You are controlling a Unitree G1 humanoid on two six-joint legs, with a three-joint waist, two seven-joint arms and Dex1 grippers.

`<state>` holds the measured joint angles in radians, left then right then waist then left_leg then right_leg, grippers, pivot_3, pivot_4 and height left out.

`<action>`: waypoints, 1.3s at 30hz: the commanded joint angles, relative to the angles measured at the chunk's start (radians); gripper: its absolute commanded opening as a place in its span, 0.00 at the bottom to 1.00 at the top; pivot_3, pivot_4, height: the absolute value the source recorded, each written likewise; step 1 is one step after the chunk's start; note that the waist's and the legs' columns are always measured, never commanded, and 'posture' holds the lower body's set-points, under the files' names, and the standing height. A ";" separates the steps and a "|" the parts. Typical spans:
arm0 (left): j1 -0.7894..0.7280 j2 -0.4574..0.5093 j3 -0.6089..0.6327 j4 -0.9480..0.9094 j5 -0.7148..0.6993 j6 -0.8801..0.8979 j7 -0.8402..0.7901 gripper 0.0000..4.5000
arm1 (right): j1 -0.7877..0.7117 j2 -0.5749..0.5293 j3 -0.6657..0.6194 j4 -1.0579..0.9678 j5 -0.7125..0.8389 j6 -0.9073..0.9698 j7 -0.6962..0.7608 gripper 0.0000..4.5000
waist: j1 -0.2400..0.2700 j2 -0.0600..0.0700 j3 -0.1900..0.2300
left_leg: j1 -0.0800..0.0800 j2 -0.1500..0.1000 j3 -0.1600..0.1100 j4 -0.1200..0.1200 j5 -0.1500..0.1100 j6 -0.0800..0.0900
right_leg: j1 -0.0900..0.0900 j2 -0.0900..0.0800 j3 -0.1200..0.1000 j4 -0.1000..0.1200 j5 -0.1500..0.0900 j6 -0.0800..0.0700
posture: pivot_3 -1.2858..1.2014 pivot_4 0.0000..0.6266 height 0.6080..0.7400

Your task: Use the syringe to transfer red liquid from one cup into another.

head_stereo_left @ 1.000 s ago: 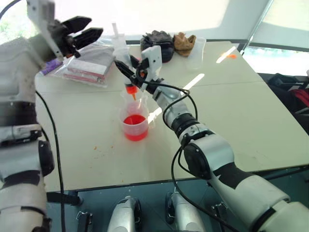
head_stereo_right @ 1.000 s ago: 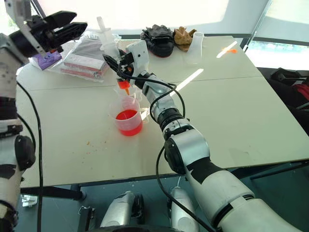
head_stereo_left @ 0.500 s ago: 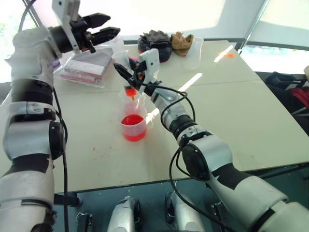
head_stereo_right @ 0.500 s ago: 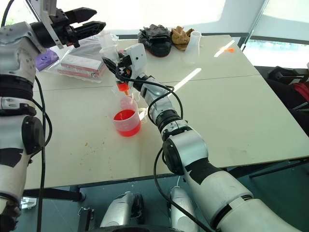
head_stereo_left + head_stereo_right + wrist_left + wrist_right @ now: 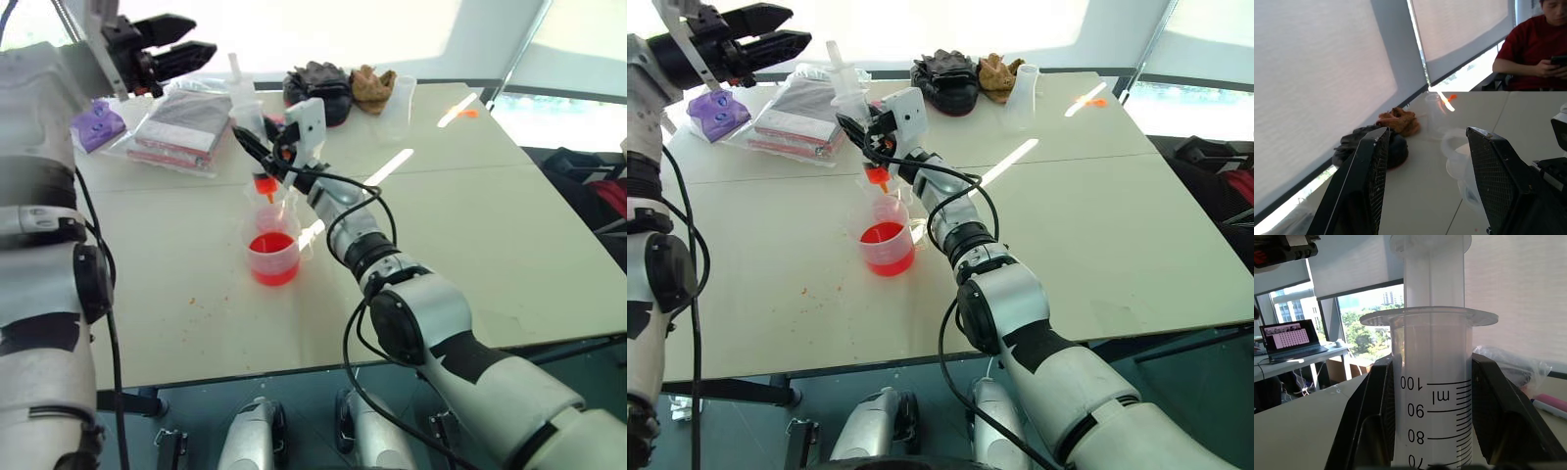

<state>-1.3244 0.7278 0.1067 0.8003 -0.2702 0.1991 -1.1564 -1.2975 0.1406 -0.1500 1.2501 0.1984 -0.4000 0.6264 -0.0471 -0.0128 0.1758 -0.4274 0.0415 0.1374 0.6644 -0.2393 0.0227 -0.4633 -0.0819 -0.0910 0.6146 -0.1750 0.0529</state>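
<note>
Clamping the syringe (image 5: 1432, 382) by its barrel, the right gripper (image 5: 257, 147) holds it upright, orange tip down, over the two cups near the middle of the table (image 5: 470, 225). In the right wrist view both black fingers (image 5: 1378, 416) press flat against the clear barrel beside its printed scale, with the flange and white plunger above them. The tip sits at the flared mouth of the tall cup (image 5: 279, 208), which stands just behind and touching the wide cup (image 5: 272, 257). Red liquid (image 5: 271, 245) fills the lower part of the wide cup. The left gripper (image 5: 749, 29) hangs raised over the table's far left corner, fingers spread apart and empty, above a purple object (image 5: 713, 110) and a bagged packet (image 5: 181, 122). Dark and brown gloves (image 5: 338, 86) lie at the far edge. A seated person (image 5: 1540, 51) in red looks at a phone beyond the table.
</note>
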 commanded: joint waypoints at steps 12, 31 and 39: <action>-0.033 -0.018 -0.003 0.068 0.043 -0.090 -0.001 0.57 | -0.016 0.013 -0.008 -0.037 -0.001 -0.026 0.007 0.33 | 0.002 0.000 0.000 | 0.000 0.000 0.000 0.000 0.000 0.000 | 0.000 0.000 0.000 0.000 0.000 0.000 | 0.52 0.24 1.00; -0.073 -0.052 -0.085 0.158 0.143 -0.162 -0.113 0.57 | -0.014 0.016 0.001 -0.030 -0.041 -0.046 -0.020 0.33 | 0.001 0.000 0.000 | 0.000 0.000 0.000 0.000 0.000 0.000 | 0.000 0.000 0.000 0.000 0.000 0.000 | 0.52 0.24 1.00; -0.056 -0.059 -0.080 0.139 0.143 -0.144 -0.143 0.57 | -0.029 0.019 -0.015 -0.028 -0.028 -0.037 -0.041 0.33 | 0.002 0.000 0.000 | 0.000 0.000 0.000 0.000 0.000 0.001 | 0.000 0.000 0.000 0.000 0.000 0.000 | 0.52 0.24 1.00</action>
<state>-1.3777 0.6677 0.0257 0.9660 -0.1256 0.0537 -1.2893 -1.2739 0.1481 -0.1538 1.2522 0.1605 -0.4158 0.5874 -0.0454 -0.0128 0.1758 -0.4274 0.0414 0.1376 0.6644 -0.2395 0.0233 -0.4634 -0.0818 -0.0910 0.6148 -0.1750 0.0529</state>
